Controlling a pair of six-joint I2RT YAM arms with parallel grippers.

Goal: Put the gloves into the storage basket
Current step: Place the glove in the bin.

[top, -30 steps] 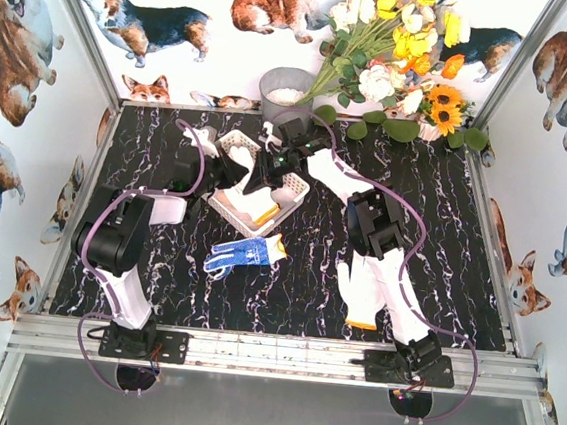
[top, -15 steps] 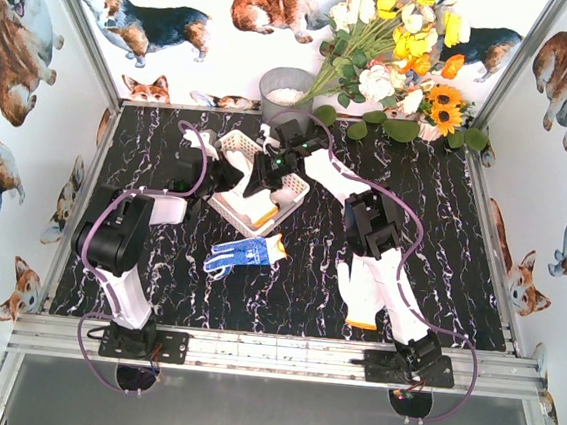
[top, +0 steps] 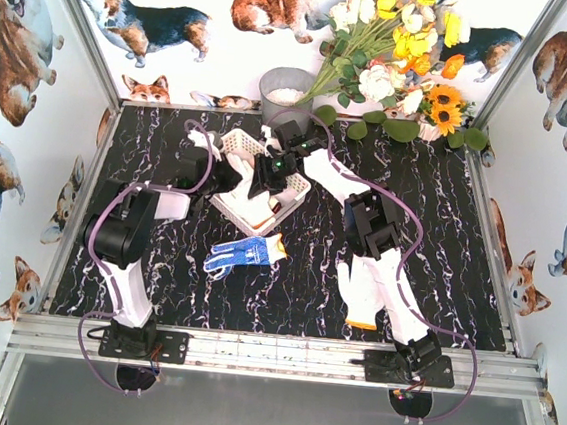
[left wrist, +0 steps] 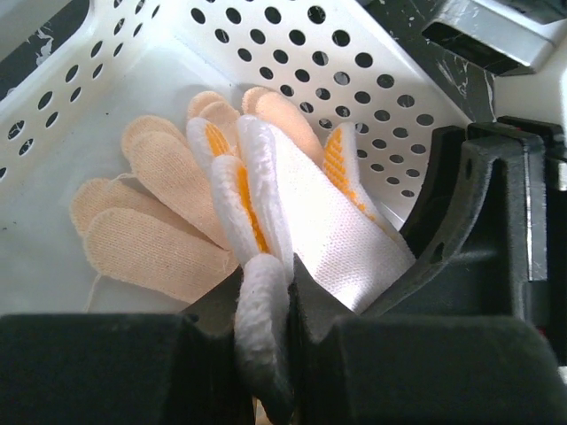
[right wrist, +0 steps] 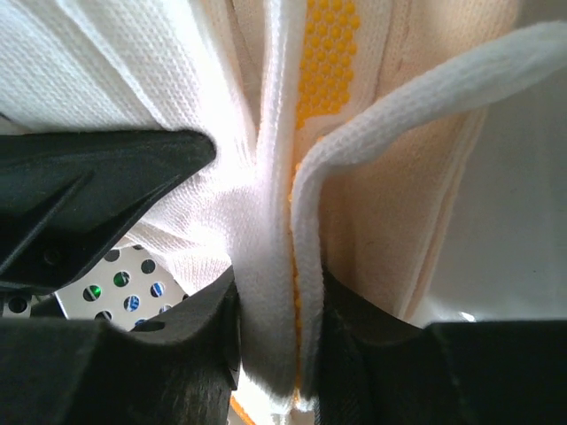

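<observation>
I find the top view evenly bright, shadows soft. In both wrist views the gloves (left wrist: 337,221) glare white; foreground out of focus.

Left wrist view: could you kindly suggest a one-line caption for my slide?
Left gripper pinches a white knit glove with orange dots over a cream glove in the white perforated plastic basket.

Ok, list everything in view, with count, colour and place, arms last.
storage basket: one, white, left of centre on the table
dotted glove: one seen, white with orange dots, in basket
cream gloves: count unclear, in basket beneath it
blue glove: one, blue and white, on table near basket
white glove: one, orange cuff, partly under right arm
bucket: one, grey, back edge
flowers: bunch, yellow, white, orange, back right
table: one, black marbled
left gripper: shut on dotted glove
right gripper: shut on dotted glove
</observation>
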